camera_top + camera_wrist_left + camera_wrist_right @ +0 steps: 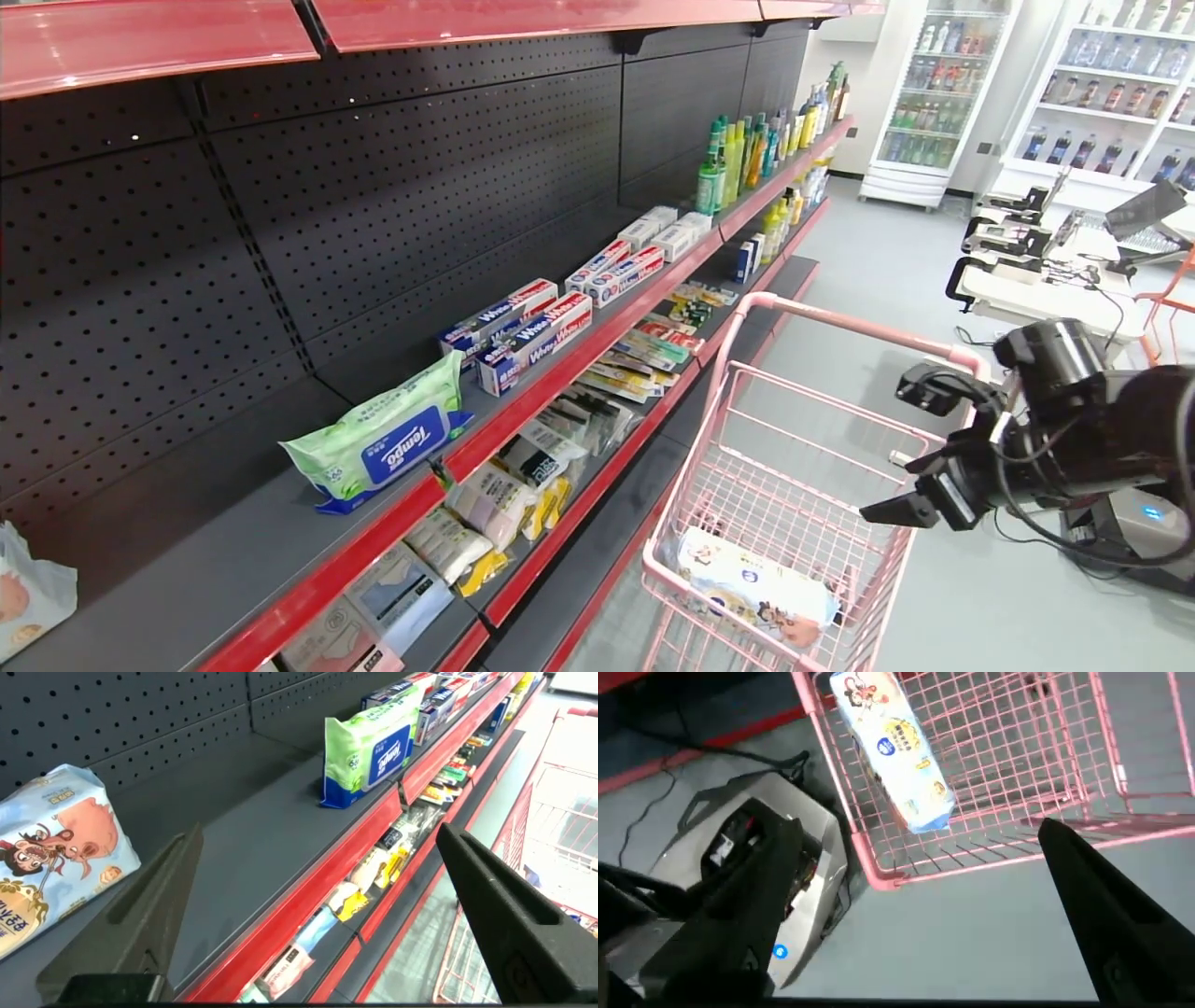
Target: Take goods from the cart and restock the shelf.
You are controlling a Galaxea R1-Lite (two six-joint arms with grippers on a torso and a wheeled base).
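A pink wire cart (840, 322) stands in the aisle beside the shelf (233, 569). One white and blue pack (756, 588) lies in the cart's basket, also seen as a long pack (892, 747) inside the pink cart (878, 859). My right gripper (910, 457) hangs open over the cart's right rim, empty in its own view (915, 905). My left gripper (318, 915) is open and empty above the grey shelf board (252, 849). On that board, a blue cartoon-printed pack (56, 868) sits at the near end and a green wipes pack (369, 747) stands farther along.
Toothpaste boxes (532, 336) and green and yellow bottles (747, 154) line the same shelf farther off. The lower shelf (523, 485) is crowded with small goods. A red shelf (140, 42) overhangs above. A drinks fridge (934, 93) and a counter (1036, 271) stand beyond the cart.
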